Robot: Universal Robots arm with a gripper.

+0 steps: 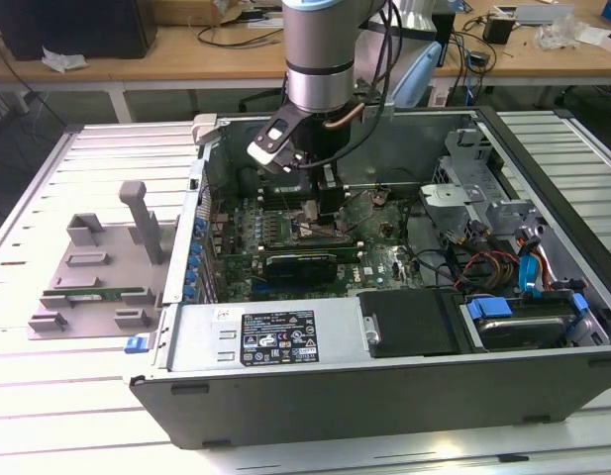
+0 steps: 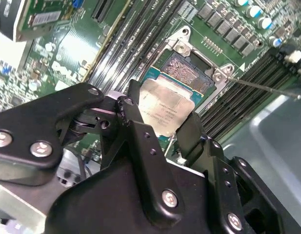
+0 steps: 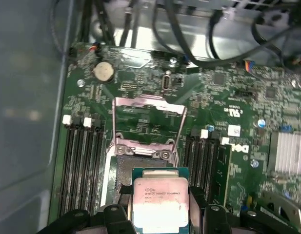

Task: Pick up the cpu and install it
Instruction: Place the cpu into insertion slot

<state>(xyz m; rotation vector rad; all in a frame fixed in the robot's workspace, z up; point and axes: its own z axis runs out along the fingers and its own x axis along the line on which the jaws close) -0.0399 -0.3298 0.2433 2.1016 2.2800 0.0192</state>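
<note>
The cpu (image 2: 166, 108), a square chip with a silver top plate and a pale rim, sits between the two black fingers (image 2: 134, 122) of my gripper (image 2: 162, 124), which is shut on it. It hangs tilted just over the open socket (image 2: 188, 69) on the green motherboard, overlapping part of it. The first wrist view shows the cpu (image 3: 160, 201) in front of the socket (image 3: 135, 168), with the socket's metal frame (image 3: 148, 103) flipped up and open behind it. In the exterior view the gripper (image 1: 320, 206) reaches down into the middle of the computer case.
The open computer case (image 1: 384, 396) lies on a white slatted table. Memory slots (image 3: 82, 156) flank the socket on both sides. Cables and a drive cage (image 1: 493, 228) fill the exterior view's right. A grey fixture (image 1: 97, 277) holding a green memory stick sits at that view's left.
</note>
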